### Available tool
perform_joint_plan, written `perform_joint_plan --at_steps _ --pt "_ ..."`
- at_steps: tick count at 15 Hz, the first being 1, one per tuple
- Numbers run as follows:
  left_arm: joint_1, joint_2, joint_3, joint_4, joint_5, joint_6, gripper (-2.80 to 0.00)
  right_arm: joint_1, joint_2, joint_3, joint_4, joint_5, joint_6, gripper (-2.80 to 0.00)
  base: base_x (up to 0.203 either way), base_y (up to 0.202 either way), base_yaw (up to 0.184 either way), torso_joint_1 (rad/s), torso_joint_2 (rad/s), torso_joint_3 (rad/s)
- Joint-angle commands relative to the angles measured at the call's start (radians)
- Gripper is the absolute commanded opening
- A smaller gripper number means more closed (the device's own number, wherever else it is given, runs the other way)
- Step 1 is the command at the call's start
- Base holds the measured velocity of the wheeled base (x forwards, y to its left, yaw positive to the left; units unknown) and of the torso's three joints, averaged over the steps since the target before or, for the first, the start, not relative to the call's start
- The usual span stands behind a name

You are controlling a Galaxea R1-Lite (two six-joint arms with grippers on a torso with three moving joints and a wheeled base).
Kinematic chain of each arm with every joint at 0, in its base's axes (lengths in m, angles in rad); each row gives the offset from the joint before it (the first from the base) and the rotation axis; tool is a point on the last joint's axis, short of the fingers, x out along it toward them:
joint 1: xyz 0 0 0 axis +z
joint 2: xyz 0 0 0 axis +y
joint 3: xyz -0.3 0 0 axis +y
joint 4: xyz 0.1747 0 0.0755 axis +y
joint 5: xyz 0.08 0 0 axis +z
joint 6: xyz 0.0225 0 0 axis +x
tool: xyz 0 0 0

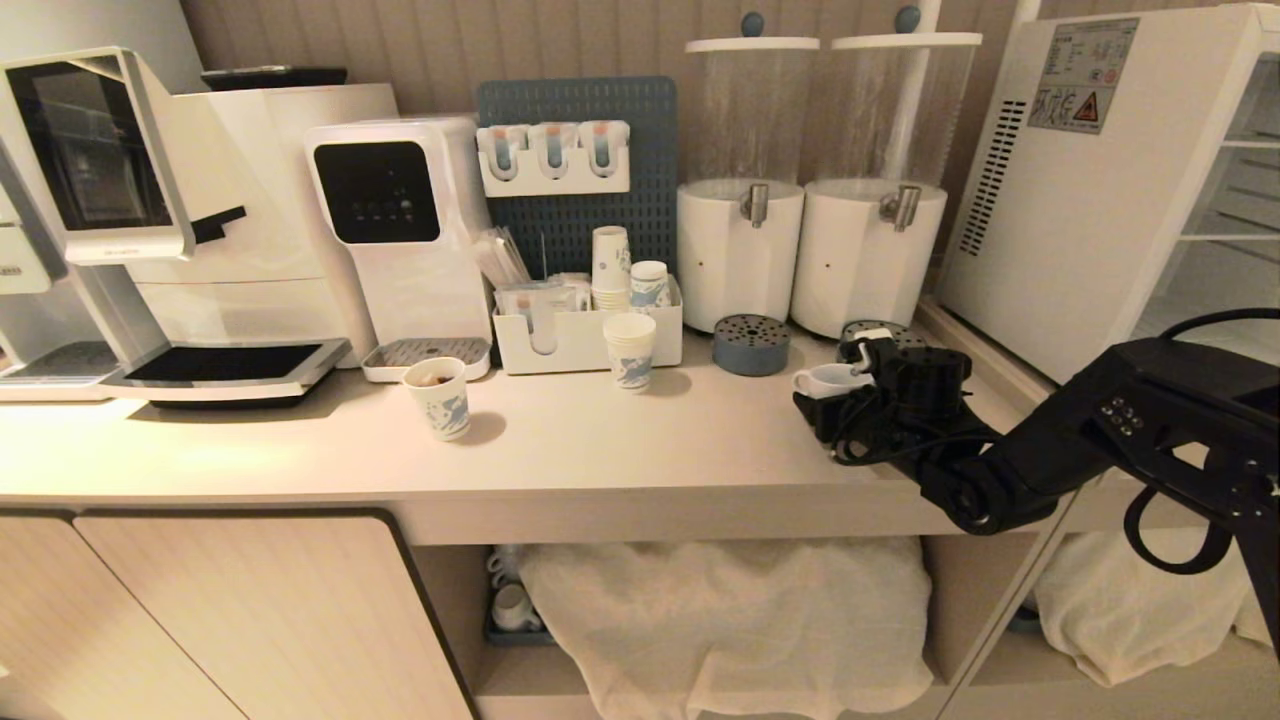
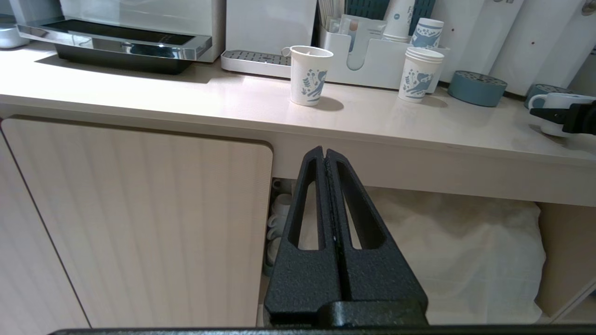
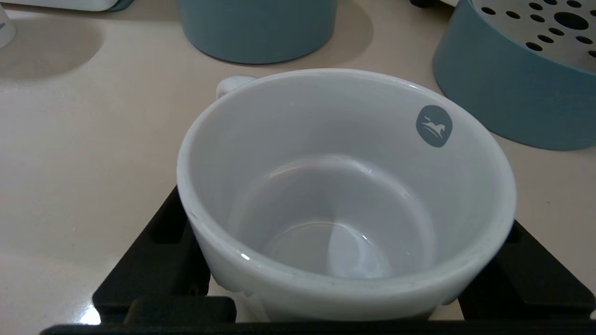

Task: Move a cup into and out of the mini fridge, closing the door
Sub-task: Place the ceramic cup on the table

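Hanging below the counter's near edge at the left, the left gripper (image 2: 326, 156) is pressed closed on nothing. Farther right, the cup (image 1: 826, 379) is held between the right gripper's (image 3: 347, 274) fingers, the mini fridge (image 1: 1090, 190) far right.

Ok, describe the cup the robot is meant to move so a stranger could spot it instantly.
Find the mini fridge at the counter's right end, then the two tall white drink dispensers beside it. The cup is in front of them, near two round blue perforated stands, held in the jaws of the right gripper. Unlike the taller printed paper cups, it is squat, white ceramic, with a loop handle.
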Motion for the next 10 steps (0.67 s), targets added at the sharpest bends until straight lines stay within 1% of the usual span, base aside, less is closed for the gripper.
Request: perform_joint_plan --at_steps 1,3,5,6,7,8,9,10 --pt "0.000 -0.005 0.040 -0.001 0.000 -0.001 -2.80 -0.006 0.016 0.000 0.013 0.007 -0.001 -2.80 0.000 0.000 0.000 0.000 0.00 0.000" --pt "0.000 -0.005 0.040 -0.001 0.000 -0.001 -2.80 -0.012 0.014 0.001 0.028 0.027 -0.001 -2.80 0.000 0.000 0.000 0.000 0.00 0.000" --pt "0.000 -0.005 0.040 -0.001 0.000 -0.001 -2.80 -0.038 0.001 -0.004 0.115 0.172 0.008 -2.80 0.000 0.000 0.000 0.000 0.00 0.000" --pt "0.000 -0.005 0.040 -0.001 0.000 -0.001 -2.80 -0.046 0.000 -0.004 0.128 0.193 0.013 -2.80 0.000 0.000 0.000 0.000 0.00 0.000" --pt "0.000 -0.005 0.040 -0.001 0.000 -0.001 -2.80 -0.059 0.001 -0.004 0.150 0.266 0.015 -2.80 0.000 0.000 0.000 0.000 0.00 0.000" --pt "0.000 -0.004 0.040 -0.001 0.000 -0.001 -2.80 -0.079 0.000 -0.005 0.185 0.321 0.017 -2.80 0.000 0.000 0.000 0.000 0.00 0.000" --pt "0.000 -0.005 0.040 -0.001 0.000 -0.001 -2.80 -0.092 0.002 -0.006 0.204 0.348 0.012 -2.80 0.000 0.000 0.000 0.000 0.00 0.000" --pt "0.000 -0.005 0.040 -0.001 0.000 -0.001 -2.80 -0.102 0.007 -0.003 0.210 0.358 0.004 -2.80 0.000 0.000 0.000 0.000 0.00 0.000"
